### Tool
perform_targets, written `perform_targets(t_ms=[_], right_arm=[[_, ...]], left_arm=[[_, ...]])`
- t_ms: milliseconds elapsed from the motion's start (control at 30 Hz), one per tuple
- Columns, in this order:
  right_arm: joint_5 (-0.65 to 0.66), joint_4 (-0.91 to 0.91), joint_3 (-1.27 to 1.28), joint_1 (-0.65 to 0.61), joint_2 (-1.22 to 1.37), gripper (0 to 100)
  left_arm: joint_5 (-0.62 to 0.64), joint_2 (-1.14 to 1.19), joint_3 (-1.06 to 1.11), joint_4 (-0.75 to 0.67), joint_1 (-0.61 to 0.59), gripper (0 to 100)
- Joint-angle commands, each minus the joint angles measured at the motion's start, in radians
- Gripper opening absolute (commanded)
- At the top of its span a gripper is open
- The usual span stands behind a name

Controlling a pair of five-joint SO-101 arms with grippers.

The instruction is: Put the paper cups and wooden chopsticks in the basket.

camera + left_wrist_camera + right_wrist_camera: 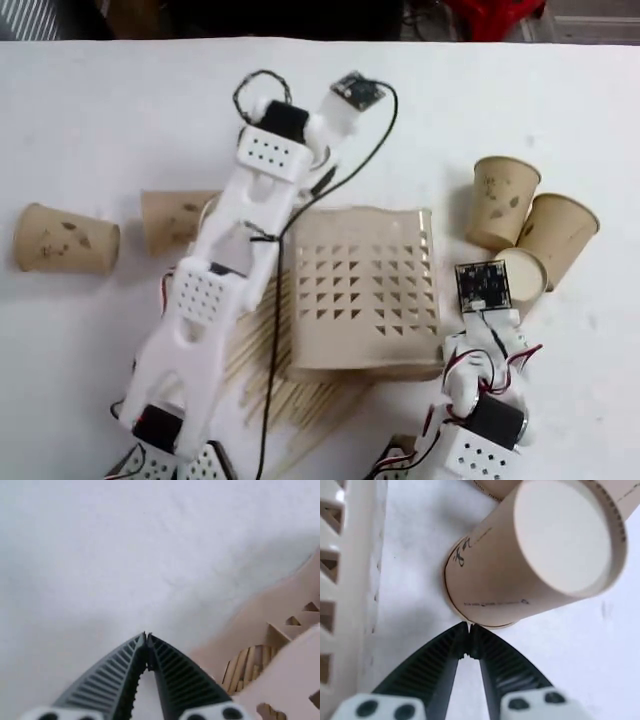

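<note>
The beige perforated basket [365, 290] lies in the middle of the table with a holed face up. Wooden chopsticks [262, 372] lie spread beside and under its left side; the left wrist view shows the chopsticks [245, 666] through the basket's holes. My left gripper [147, 637] is shut and empty over bare table past the basket's far left corner [322, 176]. My right gripper [469, 628] is shut, its tips against the foot of an upside-down paper cup [530, 570] right of the basket [525, 272].
Two more cups [503, 200] [557, 235] lie close behind the upside-down one. At the left a cup [65, 240] lies on its side, and another cup [175, 218] is partly hidden by the left arm. The basket wall [345, 580] is close beside my right gripper.
</note>
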Motion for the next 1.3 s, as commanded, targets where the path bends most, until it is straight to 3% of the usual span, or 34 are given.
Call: perform_targets(t_ms=[0,67,300,700,1067,1267], right_arm=[[-0.005,0.005,-0.005,-0.012,-0.007,1.8],[-0.005,0.005,-0.005,-0.012,-0.007,1.8],[-0.005,0.005,-0.005,-0.012,-0.007,1.8],[-0.005,0.005,-0.003,-0.012,-0.007,1.8],[-0.005,-0.005,-0.002,-0.012,-0.007,1.8],[-0.006,-0.059,0.031,-0.01,-0.007,1.8]], left_arm=[[-0.008,-0.2,0.086,0.006,-0.002,3],[0.011,-0.229,0.16,0.005,-0.007,4],[0.247,-0.24,0.301,0.005,-0.05,23],[0.29,-0.259,0.356,0.008,-0.13,21],[0.21,-0.383,0.686,0.008,-0.101,21],[0.207,-0.435,0.809,0.008,-0.096,10]])
